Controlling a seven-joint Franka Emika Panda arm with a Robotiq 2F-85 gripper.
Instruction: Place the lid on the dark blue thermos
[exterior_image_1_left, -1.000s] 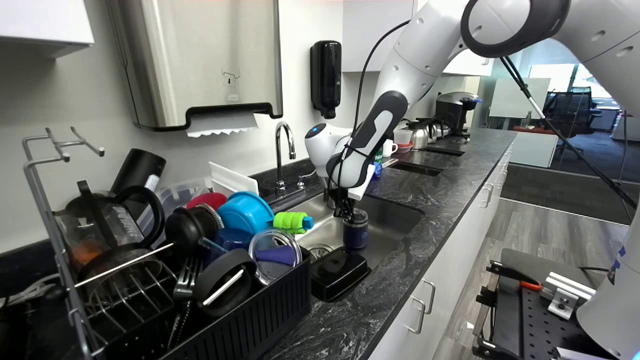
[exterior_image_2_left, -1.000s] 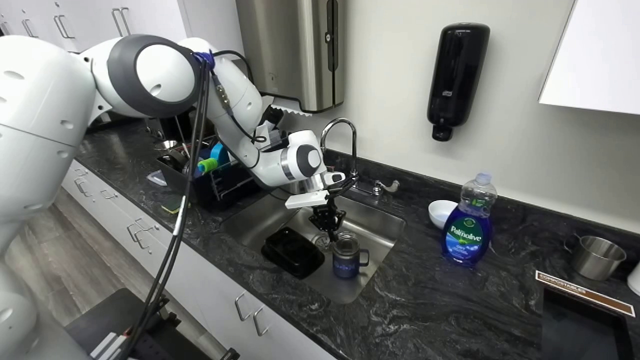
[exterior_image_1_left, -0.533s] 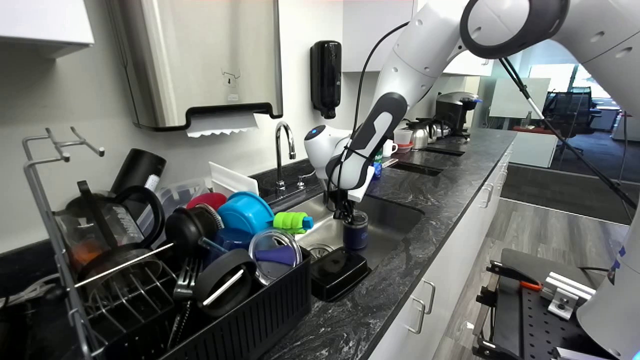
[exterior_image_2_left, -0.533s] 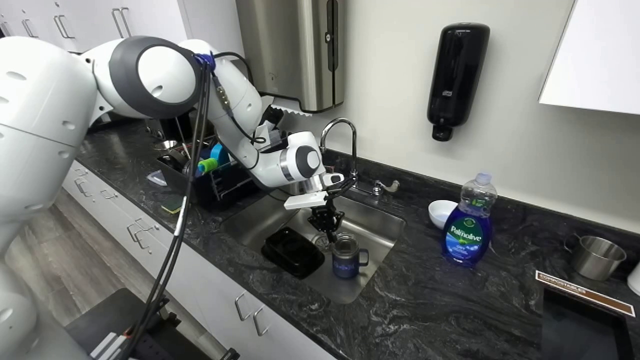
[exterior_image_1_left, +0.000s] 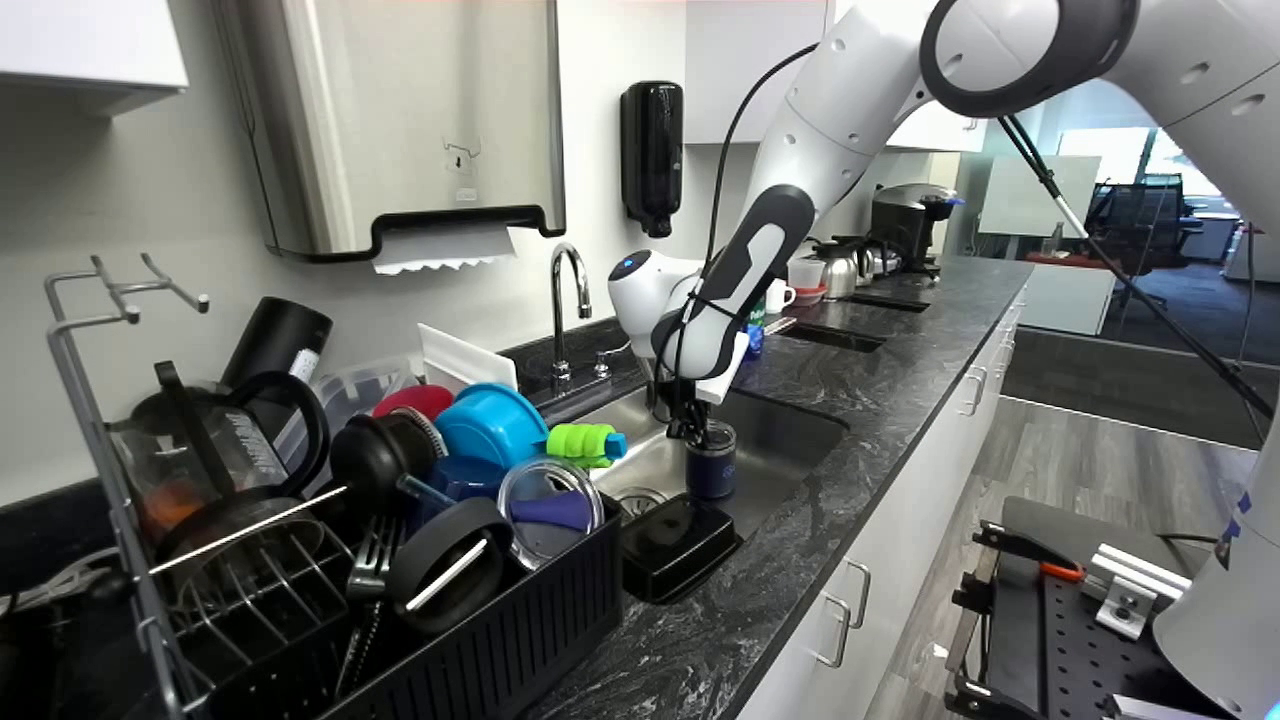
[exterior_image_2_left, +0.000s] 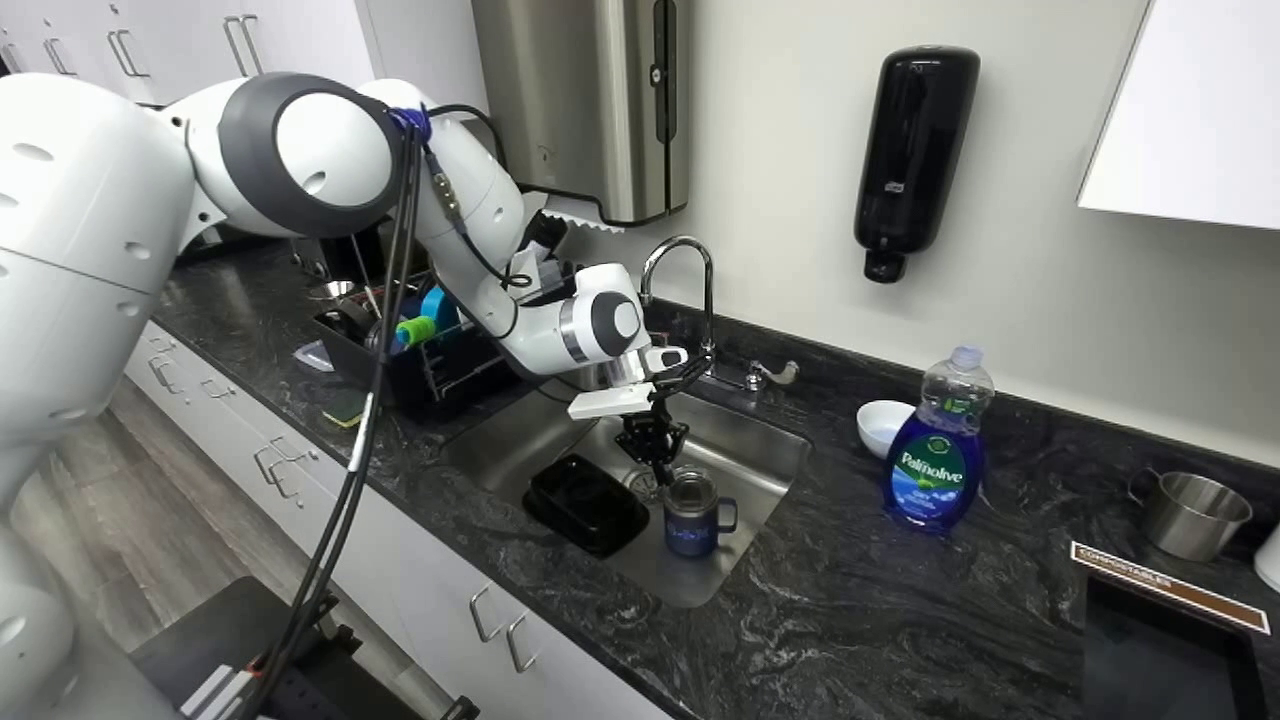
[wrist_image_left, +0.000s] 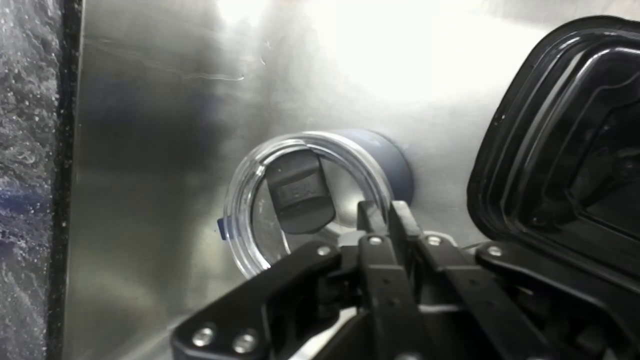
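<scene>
Gripper (wrist_image_left: 388, 215) closed at edge of lid (wrist_image_left: 300, 197) — pinch unclear. Wrist view: lid lies up-left, atop dark blue thermos (exterior_image_2_left: 692, 530).

Lid (wrist_image_left: 302, 200) on thermos (exterior_image_2_left: 690, 532), thermos in the sink (exterior_image_2_left: 765, 455). The container (exterior_image_2_left: 587, 505) is just left of the thermos in an exterior view.

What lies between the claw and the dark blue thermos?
The lid: the wrist view shows it over the dark blue thermos, with the claw at its rim; whether it is fully seated is unclear.
</scene>
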